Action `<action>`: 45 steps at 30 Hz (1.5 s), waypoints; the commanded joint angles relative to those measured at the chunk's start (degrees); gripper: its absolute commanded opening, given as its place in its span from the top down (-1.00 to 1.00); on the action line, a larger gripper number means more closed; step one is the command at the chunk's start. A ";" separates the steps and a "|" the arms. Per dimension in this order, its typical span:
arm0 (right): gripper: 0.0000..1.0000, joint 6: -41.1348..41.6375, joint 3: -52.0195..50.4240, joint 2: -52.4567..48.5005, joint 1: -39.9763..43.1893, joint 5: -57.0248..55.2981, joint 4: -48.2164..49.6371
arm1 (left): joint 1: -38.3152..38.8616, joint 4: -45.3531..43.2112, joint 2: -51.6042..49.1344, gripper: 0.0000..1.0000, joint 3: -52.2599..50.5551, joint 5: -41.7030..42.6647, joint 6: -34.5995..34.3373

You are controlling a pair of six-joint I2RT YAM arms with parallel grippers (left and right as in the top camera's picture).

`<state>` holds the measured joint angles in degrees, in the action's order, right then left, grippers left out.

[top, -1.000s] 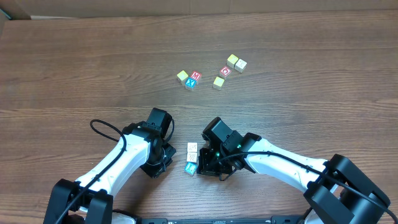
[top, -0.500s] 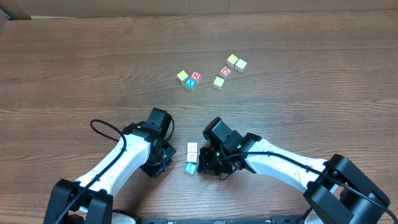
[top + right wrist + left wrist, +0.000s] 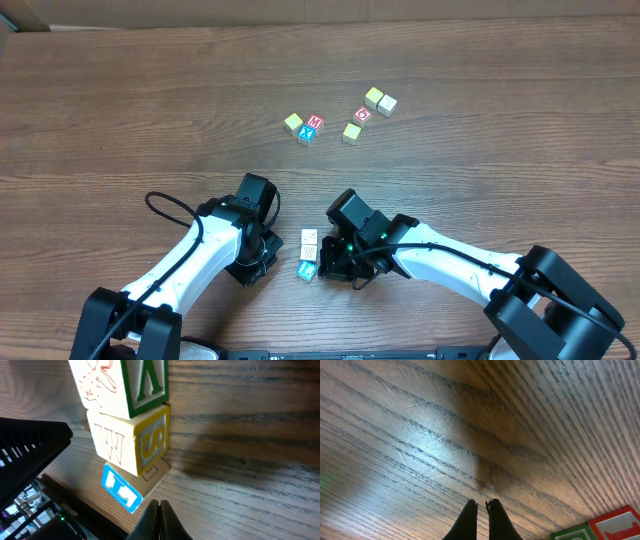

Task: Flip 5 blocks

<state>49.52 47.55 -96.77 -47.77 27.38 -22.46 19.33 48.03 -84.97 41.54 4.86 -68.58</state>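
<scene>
Overhead: three blocks (image 3: 309,252) are lying in a short row near the front of the table (image 3: 120,100), touching one another. The left gripper (image 3: 260,260) is hanging just beside them on one side and the right gripper (image 3: 330,262) on the other. Seven far blocks (image 3: 352,131) are sitting in a loose cluster, further up the table. Neither arm is carrying anything.

Left wrist: the fingers are pressing together over bare wood and gripping nothing. A green-edged block (image 3: 572,533) and a red-edged block (image 3: 617,522) are only peeking in at the lower right corner.

Right wrist: these fingers are also closed tight and empty, pointing down just beside the blue block (image 3: 121,491). The W block (image 3: 131,442) is touching it, and the V block (image 3: 135,385) is touching that one in turn.

The flip itself is not yet starting, I judge. To do it well, the jaws should be opening first, then straddling one block on two opposite faces. Because the three are touching, taking an end one, probably the blue block, looks safest. Lifting it clear before rolling the wrist should keep the neighbours from being knocked.

Against the frames from a second and half a second ago, nothing is changing: arms, jaws and every block are sitting as they did.
</scene>
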 commanded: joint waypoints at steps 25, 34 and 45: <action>0.92 2.60 -0.46 -0.55 -0.17 -2.34 3.30 | -0.46 0.13 0.98 0.91 -0.13 -0.28 1.77; 0.92 -0.04 -0.13 7.32 -0.17 -8.57 0.20 | -0.46 0.59 0.98 0.91 -0.13 3.76 6.34; 0.92 -2.16 -0.13 15.93 3.74 -15.96 -11.19 | -0.24 3.63 0.98 0.91 -0.37 14.32 14.60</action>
<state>49.21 47.44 -81.25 -45.41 13.65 -32.93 19.35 51.33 -84.97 41.54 14.85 -57.58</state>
